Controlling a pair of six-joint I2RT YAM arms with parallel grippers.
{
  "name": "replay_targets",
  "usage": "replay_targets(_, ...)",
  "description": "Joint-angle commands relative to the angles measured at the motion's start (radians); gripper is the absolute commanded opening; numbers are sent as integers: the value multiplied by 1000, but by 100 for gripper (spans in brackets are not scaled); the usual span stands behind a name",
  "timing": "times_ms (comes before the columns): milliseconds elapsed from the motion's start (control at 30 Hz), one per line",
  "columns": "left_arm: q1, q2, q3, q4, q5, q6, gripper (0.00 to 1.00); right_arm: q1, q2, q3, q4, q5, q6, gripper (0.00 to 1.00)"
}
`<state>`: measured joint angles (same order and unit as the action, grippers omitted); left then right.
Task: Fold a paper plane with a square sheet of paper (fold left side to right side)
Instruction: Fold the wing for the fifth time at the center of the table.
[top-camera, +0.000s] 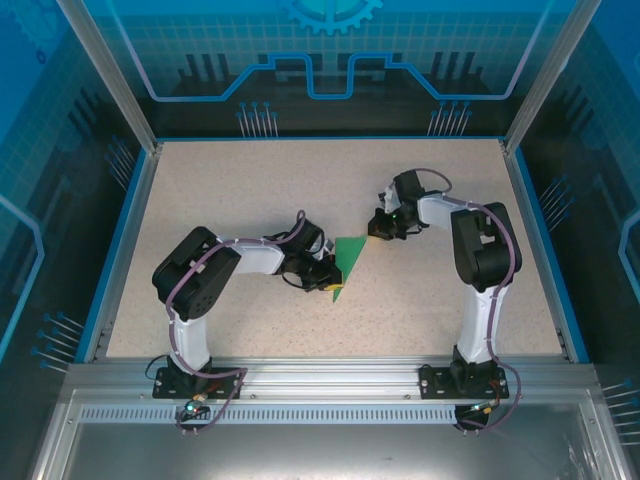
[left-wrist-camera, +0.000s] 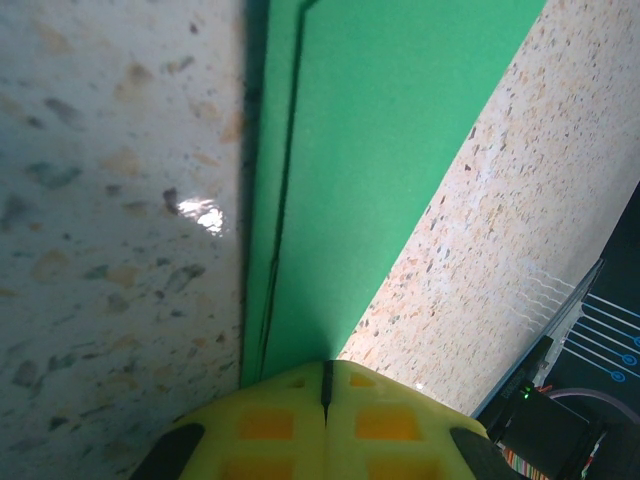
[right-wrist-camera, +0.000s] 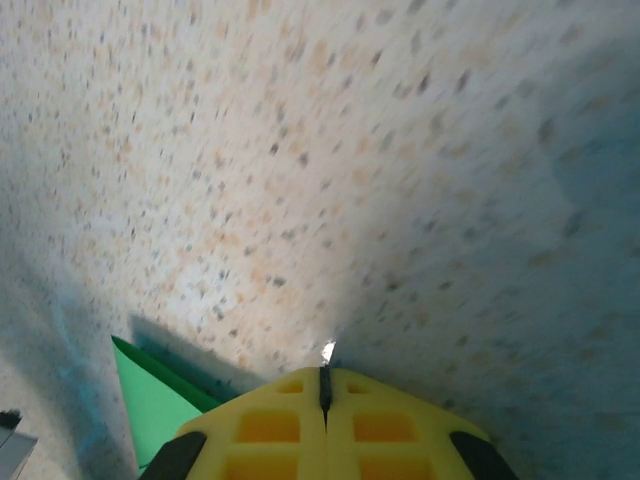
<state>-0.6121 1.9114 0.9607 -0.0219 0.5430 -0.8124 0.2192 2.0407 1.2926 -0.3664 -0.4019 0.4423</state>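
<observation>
Here's the green paper (top-camera: 349, 258) out in the middle of the speckled counter (top-camera: 250, 180), folded down to a long triangle: wide edge at the far side, narrow point towards the arm bases. The left end effector (top-camera: 322, 275) is low against the paper's left edge, near the narrow end. From the left wrist, its yellow fingers (left-wrist-camera: 270, 425) are pressed together with only a thin dark seam between them, right at the tip of the green paper (left-wrist-camera: 400, 150), which fans out ahead with a dark lengthwise line along its left side. Whether any paper is pinched in that seam, I can't tell. On the other side, the right end effector (top-camera: 378, 230) sits just beside the wide end's right corner. From the right wrist its fingers (right-wrist-camera: 385, 425) are together too, over bare counter, with a green corner (right-wrist-camera: 150, 400) just to their left.
</observation>
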Motion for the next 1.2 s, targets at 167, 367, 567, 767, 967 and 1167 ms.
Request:
replay_targets(167,-25,63,-40,-140,-48,-8,3,3,-173,-57,3,-21,-10,0)
replay_targets(367,-26,52,-37,-148,-53,-9,3,104,-287,-220,107,-129,83,0)
replay_targets(567,-27,46,-29,-156,-52,-4,3,195,-227,-257,153,-143,140,0)
replay_targets(767,-27,8,-8,-167,-48,15,5,194,-136,-253,106,-95,159,0)
replay_targets(967,-26,-66,27,-208,-43,51,11,195,-86,-233,19,-50,141,0)
replay_targets(1167,-26,-126,50,-233,-17,49,13,195,-81,-237,9,-37,136,0)
